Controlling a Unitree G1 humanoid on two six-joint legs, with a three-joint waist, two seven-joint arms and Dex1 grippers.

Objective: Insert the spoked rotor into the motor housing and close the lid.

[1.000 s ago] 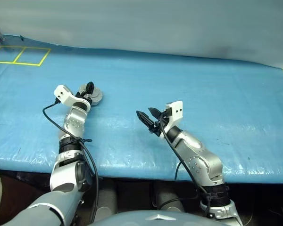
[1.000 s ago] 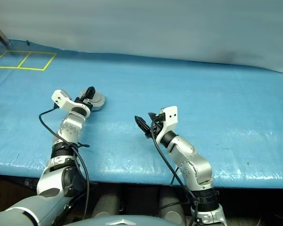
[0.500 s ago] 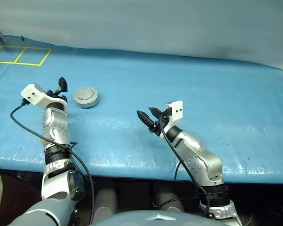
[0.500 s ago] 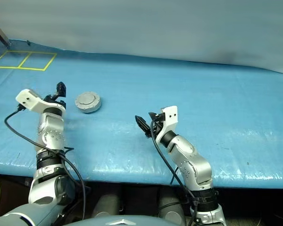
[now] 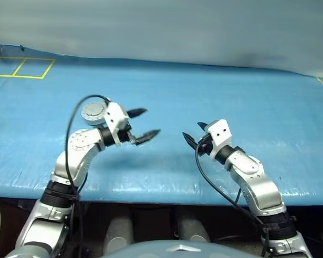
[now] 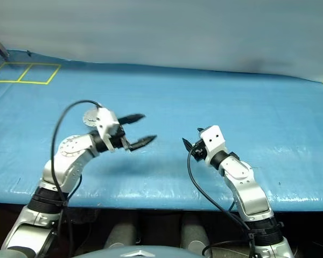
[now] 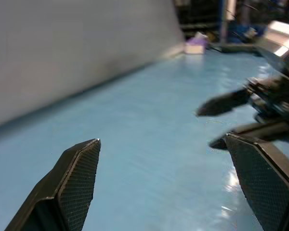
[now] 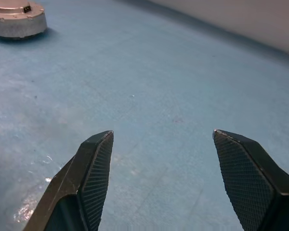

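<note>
The motor housing (image 5: 92,112) is a short round silver cup on the blue table, at the left, partly behind my left wrist. The lid (image 8: 9,8) lies on top of it, plain silver face up. The spoked rotor is out of view. My left gripper (image 5: 144,123) hangs open above the table just right of the housing, pointing toward my right gripper, with nothing between its fingers (image 7: 79,168). My right gripper (image 6: 189,144) is open and empty near the table's middle, facing the left one; the left wrist view shows its dark fingers (image 7: 231,100).
A blue sheet covers the table (image 5: 215,91), whose front edge (image 5: 167,189) runs close below both arms. Yellow tape squares (image 5: 17,67) mark the far left corner. A grey wall (image 5: 161,27) stands behind. A black cable (image 5: 75,115) loops over the left wrist.
My left gripper came off the housing, drew away to the left, then swung across to the right of it. My right gripper moved to the right and rolled.
</note>
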